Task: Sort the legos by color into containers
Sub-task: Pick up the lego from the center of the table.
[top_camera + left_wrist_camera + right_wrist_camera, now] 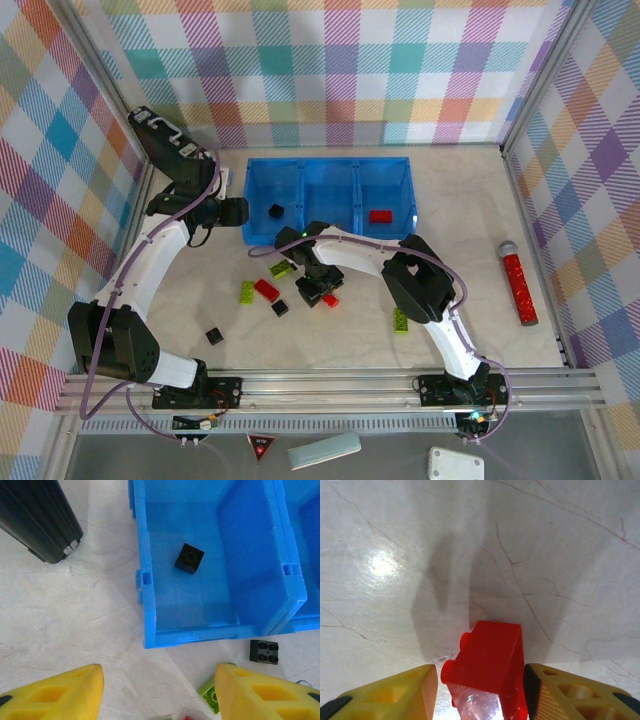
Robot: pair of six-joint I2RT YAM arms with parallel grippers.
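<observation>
Near our bases, loose legos [246, 291] lie on the bench [480, 230]. Just beyond, our right pincer [326, 296] is clamped on a red lego [487, 660]. Farther off, our left pincer [159, 695] hangs with fingers apart beside the blue tray [146, 600]. A black cube [189, 558] sits in its left compartment and a red brick [380, 215] in its right.

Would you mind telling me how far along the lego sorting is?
Done: a black lego sits in the left compartment of the blue tray, a red lego in the right. In hand: the right gripper grips another red brick. Left: several green, red and black bricks on the table.
</observation>
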